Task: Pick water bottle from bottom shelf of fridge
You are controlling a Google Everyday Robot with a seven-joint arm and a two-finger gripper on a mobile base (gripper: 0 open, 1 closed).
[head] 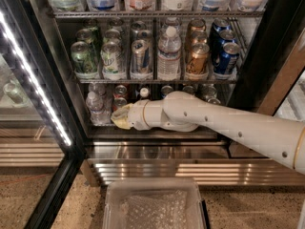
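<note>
The fridge (267,46) stands open in the camera view. The water bottle (94,107), small, clear and ribbed with a white cap, stands at the left end of the bottom shelf (152,133). My gripper (120,117), pale yellow at the tip of the white arm (200,120), is inside the bottom shelf. It is just right of the water bottle, at the height of its lower half, very close to it or touching it. The arm hides the middle of the shelf.
A dark bottle with a white cap (144,92) and cans (120,91) stand behind the arm. The rack above holds cans (112,58) and a tall labelled water bottle (169,54). A white LED strip (33,80) runs down the left. A clear plastic bin (155,204) sits on the floor below the ribbed steel base (190,171).
</note>
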